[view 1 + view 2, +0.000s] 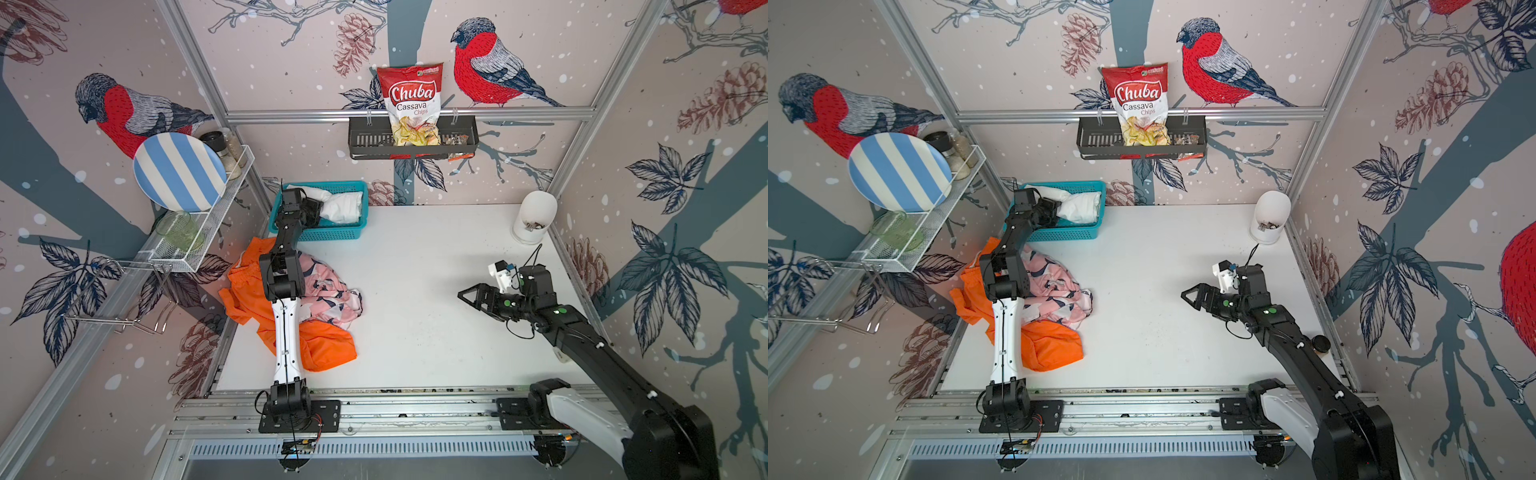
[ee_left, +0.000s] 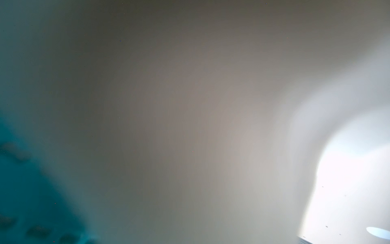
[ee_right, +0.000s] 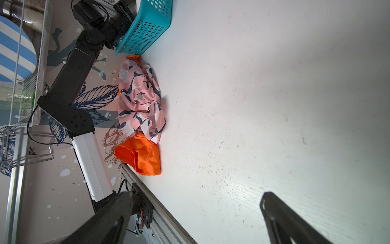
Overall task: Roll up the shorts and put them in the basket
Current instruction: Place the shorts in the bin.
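While the left arm [image 1: 286, 332] reaches over the rim of the teal basket [image 1: 332, 237] at the far left corner of the table [image 1: 415, 291], the left gripper [image 1: 316, 209] sits inside it against the white shorts [image 1: 345, 205], which lie bunched in the basket. Whether its jaws are spread or pinching the cloth cannot be told: in both top views its tips are hidden by the wrist and the fabric, and the left wrist view is only a close blur of pale cloth and teal plastic. The pink shark-print shorts [image 1: 328, 297] lie crumpled on the table near its left edge, just in front of the basket. They rest on top of the orange shorts [image 1: 326, 347], which spread out beneath them toward the near edge; the left arm crosses above both. The right gripper [image 1: 468, 296] hovers over bare table toward the right edge, well apart from all three pairs and pointing toward the left edge; the right wrist view shows its two fingers [image 3: 280, 217] spread wide with nothing between them
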Controlling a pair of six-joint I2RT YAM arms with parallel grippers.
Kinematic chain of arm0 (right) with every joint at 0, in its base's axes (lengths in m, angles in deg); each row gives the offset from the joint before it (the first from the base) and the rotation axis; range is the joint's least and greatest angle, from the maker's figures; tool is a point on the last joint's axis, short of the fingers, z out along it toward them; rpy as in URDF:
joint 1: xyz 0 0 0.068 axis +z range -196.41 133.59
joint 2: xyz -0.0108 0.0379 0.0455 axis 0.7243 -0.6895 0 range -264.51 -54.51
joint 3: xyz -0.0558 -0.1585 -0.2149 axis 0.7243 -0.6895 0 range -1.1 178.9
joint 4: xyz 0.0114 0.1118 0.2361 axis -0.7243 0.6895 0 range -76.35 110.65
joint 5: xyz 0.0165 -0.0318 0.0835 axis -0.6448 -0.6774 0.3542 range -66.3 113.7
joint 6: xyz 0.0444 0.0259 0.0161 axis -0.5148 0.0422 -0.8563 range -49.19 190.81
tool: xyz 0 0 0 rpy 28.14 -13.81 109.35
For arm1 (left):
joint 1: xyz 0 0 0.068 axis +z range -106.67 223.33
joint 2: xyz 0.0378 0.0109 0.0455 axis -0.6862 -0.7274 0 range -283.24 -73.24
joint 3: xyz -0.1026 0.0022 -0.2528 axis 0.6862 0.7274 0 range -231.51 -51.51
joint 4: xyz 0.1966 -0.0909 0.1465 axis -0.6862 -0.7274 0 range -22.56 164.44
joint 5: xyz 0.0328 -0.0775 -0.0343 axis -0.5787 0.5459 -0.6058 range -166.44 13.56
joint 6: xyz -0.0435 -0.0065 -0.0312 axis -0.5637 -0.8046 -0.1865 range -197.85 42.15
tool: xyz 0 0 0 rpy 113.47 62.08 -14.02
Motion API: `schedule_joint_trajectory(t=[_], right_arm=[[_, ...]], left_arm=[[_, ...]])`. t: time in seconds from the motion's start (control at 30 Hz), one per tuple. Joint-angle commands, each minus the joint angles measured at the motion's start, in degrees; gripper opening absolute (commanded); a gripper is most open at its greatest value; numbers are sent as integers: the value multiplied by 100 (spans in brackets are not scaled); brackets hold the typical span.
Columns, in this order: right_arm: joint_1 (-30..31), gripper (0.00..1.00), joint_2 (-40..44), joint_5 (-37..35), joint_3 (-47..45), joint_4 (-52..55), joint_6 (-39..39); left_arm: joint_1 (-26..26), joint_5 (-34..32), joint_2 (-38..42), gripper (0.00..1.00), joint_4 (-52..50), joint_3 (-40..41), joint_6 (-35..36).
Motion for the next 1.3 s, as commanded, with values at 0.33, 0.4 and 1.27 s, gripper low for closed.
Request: schedule_joint_trajectory(t=[0.33,0.4,1.27], right_arm=[[-11,100,116,-28,261,175,168],[-11,100,132,-26,262,192,171],[-11,100,38,-157,319,166,85]], left_arm=[[-85,-443,1449,86,-1477,397,-580],[-78,-452,1558,85,-1377,447,-467],[-358,-71,-192,73,384,-397,-693]])
